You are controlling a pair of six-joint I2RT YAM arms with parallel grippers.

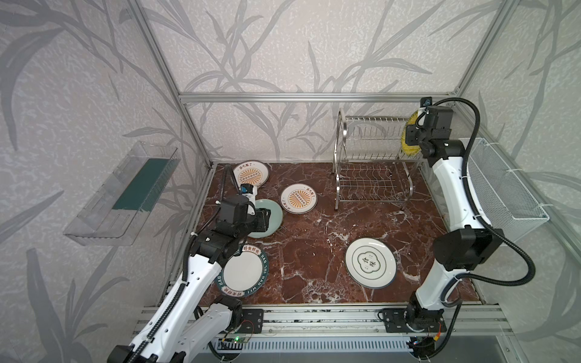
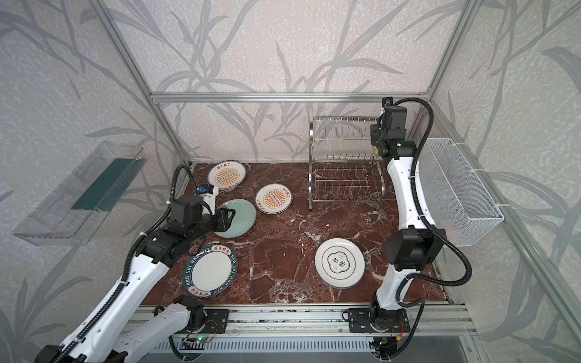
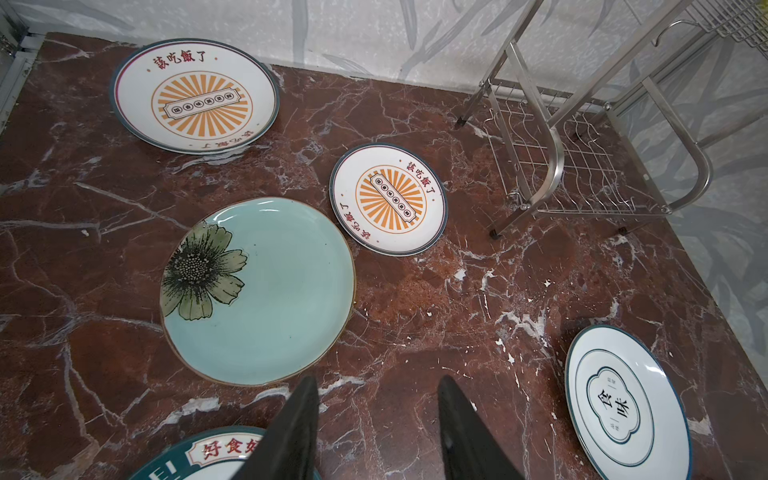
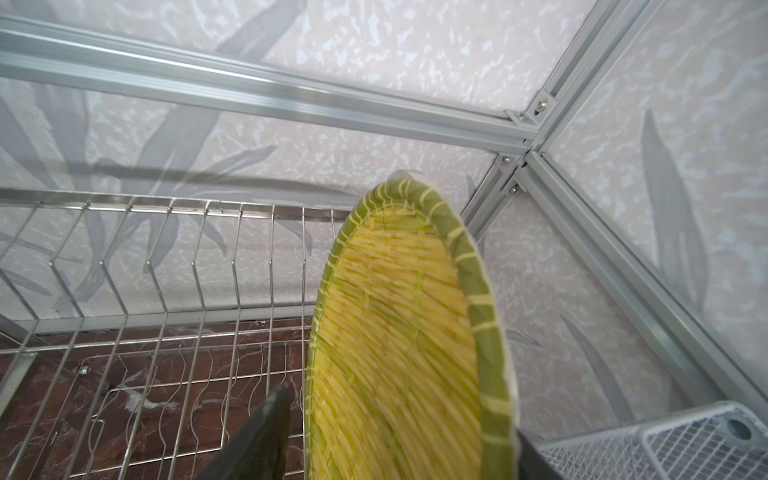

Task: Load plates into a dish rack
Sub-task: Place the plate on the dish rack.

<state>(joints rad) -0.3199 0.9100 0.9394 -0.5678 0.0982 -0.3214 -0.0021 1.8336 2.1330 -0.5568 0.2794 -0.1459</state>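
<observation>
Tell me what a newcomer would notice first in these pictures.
The yellow woven-look plate stands on edge at the right end of the dish rack's upper tier, with the right gripper's fingers either side of it. The five other plates lie flat on the dark red marble table, the left gripper hanging open near the pale green plate.

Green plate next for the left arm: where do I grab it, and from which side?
Pinch the rim of the green plate: it lies flat on the table, so only its edge offers a hold. Come from the edge nearest the left gripper, likely; the nearer sunburst plate crowds the far side.
</observation>
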